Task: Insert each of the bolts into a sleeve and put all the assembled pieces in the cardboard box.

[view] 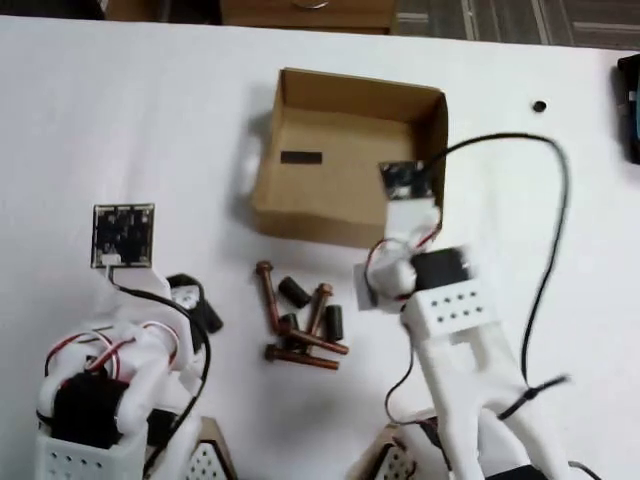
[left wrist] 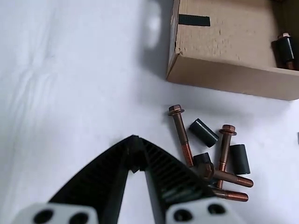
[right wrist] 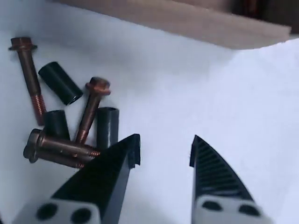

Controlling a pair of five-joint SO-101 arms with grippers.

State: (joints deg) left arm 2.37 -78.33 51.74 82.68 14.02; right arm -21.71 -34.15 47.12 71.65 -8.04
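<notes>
Several copper bolts (view: 312,340) and three black sleeves (view: 292,291) lie in a loose pile just in front of the cardboard box (view: 300,215). In the left wrist view one bolt (left wrist: 180,133) lies beside a sleeve (left wrist: 203,132). Inside the box (left wrist: 224,74) lies an assembled piece (left wrist: 285,49), a bolt in a sleeve. My left gripper (left wrist: 135,147) is shut and empty, low over the table to the left of the pile. My right gripper (right wrist: 163,147) is open and empty, just right of the pile (right wrist: 70,116) and short of the box wall (right wrist: 187,21).
A small black part (view: 539,105) lies alone at the far right of the white table. A dark object (view: 630,105) sits at the right edge. The right arm's black cable (view: 555,230) loops over the table right of the box. The table left of the box is bare.
</notes>
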